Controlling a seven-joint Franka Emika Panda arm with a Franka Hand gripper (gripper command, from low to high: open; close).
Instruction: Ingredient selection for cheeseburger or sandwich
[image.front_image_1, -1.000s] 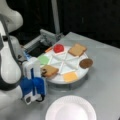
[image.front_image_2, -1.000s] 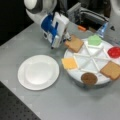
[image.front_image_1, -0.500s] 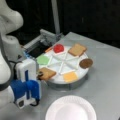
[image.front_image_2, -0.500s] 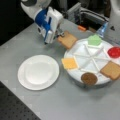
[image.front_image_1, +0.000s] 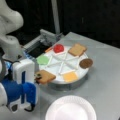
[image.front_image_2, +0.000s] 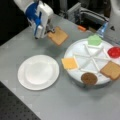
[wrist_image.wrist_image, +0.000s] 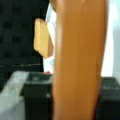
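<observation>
**While lifted by one edge: toast square held clear of tray**

The gripper (image.front_image_2: 49, 32) pinched a brown toast square (image.front_image_2: 58, 35) at its near edge. It hung flat, apparently stiff and light. The white paper plate (image.front_image_2: 38, 72) lay below; the sectioned tray (image.front_image_2: 75, 50) lay beside, holding the remaining ingredients.
</observation>
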